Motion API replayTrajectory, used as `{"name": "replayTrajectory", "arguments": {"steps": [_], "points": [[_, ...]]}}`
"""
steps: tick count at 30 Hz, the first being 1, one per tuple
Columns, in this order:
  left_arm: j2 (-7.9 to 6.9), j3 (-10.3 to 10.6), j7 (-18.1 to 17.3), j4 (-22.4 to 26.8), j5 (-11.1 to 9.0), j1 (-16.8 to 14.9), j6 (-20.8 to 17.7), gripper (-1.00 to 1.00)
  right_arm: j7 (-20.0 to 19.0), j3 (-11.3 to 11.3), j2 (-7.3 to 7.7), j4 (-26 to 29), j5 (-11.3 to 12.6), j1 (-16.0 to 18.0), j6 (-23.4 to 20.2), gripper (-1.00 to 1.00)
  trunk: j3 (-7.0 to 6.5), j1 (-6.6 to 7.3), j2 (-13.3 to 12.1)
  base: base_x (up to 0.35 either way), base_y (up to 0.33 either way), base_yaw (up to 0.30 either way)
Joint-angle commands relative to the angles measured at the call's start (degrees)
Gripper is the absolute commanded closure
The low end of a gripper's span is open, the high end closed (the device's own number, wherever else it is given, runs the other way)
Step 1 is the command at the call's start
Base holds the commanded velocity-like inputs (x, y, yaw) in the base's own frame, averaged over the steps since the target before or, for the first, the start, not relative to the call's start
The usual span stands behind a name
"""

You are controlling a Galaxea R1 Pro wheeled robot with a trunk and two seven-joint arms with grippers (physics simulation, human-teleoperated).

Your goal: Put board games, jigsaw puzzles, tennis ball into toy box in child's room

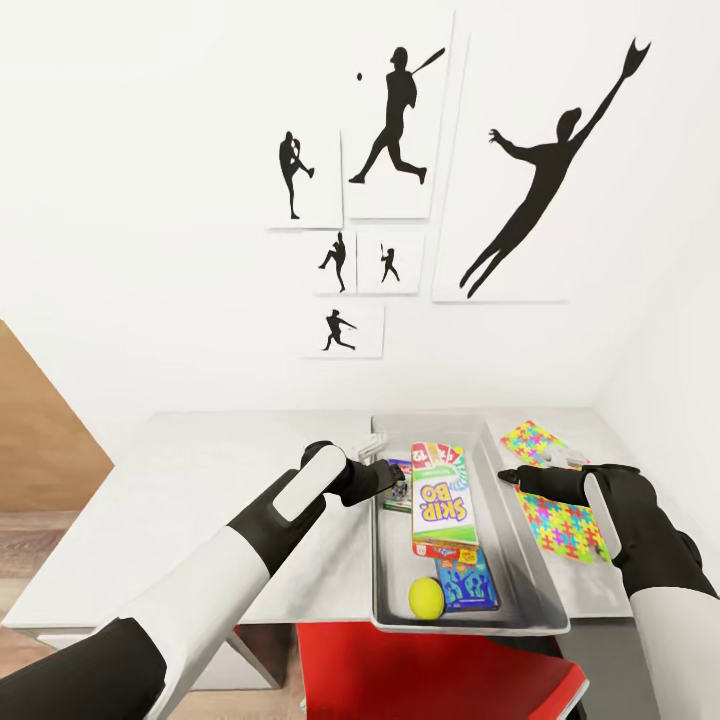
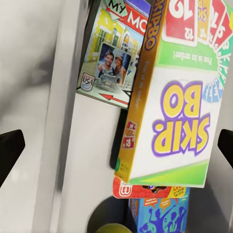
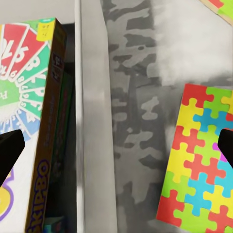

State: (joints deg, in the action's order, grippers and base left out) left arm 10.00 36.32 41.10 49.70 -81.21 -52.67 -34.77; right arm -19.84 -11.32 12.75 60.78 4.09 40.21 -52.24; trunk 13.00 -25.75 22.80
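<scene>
Hovering open, right hand (image 1: 540, 478) sits between toy box (image 1: 530, 590) and jigsaw puzzle (image 1: 560, 520).

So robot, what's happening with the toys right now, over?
Left gripper and right gripper open, empty. Skip-Bo game, blue game, tennis ball in the toy box. Two jigsaw puzzles on the table. Nothing blocking.

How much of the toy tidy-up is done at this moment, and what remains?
Done: the toy box holds the Skip-Bo game, the Monopoly game, the blue game and the tennis ball. In hand: nothing; the left gripper is open at the box's rim, and the right gripper is open above the table. Left: both jigsaw puzzles, one beside the box and one further back.
</scene>
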Motion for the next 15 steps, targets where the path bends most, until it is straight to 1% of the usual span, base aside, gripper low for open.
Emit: {"name": "replayTrajectory", "arguments": {"steps": [1, 6, 9, 15], "points": [[0.0, 0.06, 0.48, 0.05, -0.44, -0.07, 0.02, -1.0, 0.1, -0.02, 0.0, 0.04, 0.38, 0.05, -0.33, -1.0, 0.13, -0.03, 0.12, 0.0, 0.0, 0.0], [0.0, 0.06, 0.48, 0.05, -0.44, -0.07, 0.01, -1.0, 0.31, 0.17, -0.09, 0.04, 0.2, 0.05, -0.27, -1.0, 0.16, -0.03, 0.12, 0.0, 0.0, 0.0], [0.0, 0.06, 0.48, 0.05, -0.44, -0.07, 0.01, -1.0, 0.82, 0.75, -0.4, 0.04, -0.26, 0.05, -0.26, -1.0, 0.17, -0.03, 0.12, 0.0, 0.0, 0.0], [0.0, 0.06, 0.48, 0.1, -0.44, -0.06, 0.02, -1.0, 3.94, 4.03, -1.78, 0.04, -2.08, -0.01, -0.3, -1.0, 0.17, -0.03, 0.12, 0.0, 0.0, 0.0]]}}
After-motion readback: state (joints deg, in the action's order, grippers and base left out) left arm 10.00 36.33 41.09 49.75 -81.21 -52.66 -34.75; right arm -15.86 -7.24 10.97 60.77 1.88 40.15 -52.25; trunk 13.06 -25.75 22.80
